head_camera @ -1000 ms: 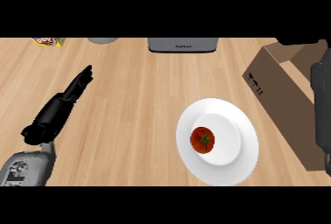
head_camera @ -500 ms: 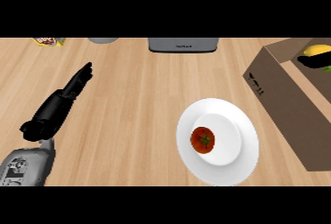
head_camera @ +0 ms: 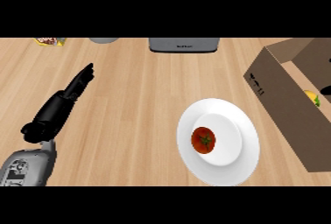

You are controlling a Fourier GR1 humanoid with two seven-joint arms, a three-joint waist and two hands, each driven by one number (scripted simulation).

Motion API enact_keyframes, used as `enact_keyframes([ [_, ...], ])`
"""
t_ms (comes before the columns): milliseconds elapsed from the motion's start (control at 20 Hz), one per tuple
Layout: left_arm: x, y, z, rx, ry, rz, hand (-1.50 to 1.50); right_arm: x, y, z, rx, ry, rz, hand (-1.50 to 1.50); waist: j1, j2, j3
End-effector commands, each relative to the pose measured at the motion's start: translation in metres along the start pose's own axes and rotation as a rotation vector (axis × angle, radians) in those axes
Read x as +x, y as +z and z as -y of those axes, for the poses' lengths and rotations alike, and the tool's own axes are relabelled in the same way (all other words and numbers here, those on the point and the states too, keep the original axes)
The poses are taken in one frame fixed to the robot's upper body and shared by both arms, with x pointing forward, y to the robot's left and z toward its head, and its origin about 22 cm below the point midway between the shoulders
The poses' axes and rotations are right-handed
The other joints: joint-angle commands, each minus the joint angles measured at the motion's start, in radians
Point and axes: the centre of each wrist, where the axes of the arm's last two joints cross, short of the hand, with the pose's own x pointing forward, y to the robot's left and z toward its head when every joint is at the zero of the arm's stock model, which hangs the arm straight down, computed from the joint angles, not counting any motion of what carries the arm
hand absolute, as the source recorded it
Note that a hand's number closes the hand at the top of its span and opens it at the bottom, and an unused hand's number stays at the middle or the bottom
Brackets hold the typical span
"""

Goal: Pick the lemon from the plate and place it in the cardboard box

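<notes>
Wooden counter (head_camera: 142, 96): lemon (head_camera: 311, 97) lies in the cardboard box (head_camera: 284, 103) at right, tomato (head_camera: 203, 140) remains plated, left hand (head_camera: 72, 89) rests straight-fingered, apparently idle.

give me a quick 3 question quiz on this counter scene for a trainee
1. True or false: the white plate is bare.
2. Where is the yellow lemon? A) on the plate B) inside the cardboard box C) in the left hand
3. Fill in: the left hand's fingers are ____ and hold nothing.

Key:
1. False; a red tomato sits on it.
2. B
3. straight
</notes>
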Motion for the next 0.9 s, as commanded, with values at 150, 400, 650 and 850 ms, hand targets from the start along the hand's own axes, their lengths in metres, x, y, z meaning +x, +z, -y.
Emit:
enact_keyframes([
  [150, 0.003, 0.001, 0.001, 0.009, 0.006, 0.002, 0.0, -0.01, 0.007, 0.011, -0.213, -0.299, 0.262, -1.5, -0.005, -0.004, 0.002],
  [400, -0.005, 0.0, -0.01, 0.02, 0.005, -0.021, 0.0, -0.011, 0.007, 0.025, -0.368, -0.889, 0.309, -1.5, -0.026, -0.006, 0.003],
  [650, -0.003, 0.007, 0.003, 0.001, -0.009, -0.01, 0.0, -0.062, 0.01, 0.02, -0.456, -1.11, 0.21, -1.5, -0.012, -0.004, 0.001],
  [850, 0.006, 0.009, 0.001, 0.0, -0.006, 0.0, 0.0, -0.113, 0.014, -0.005, -0.528, -1.116, 0.208, -1.5, -0.003, -0.001, 0.001],
])
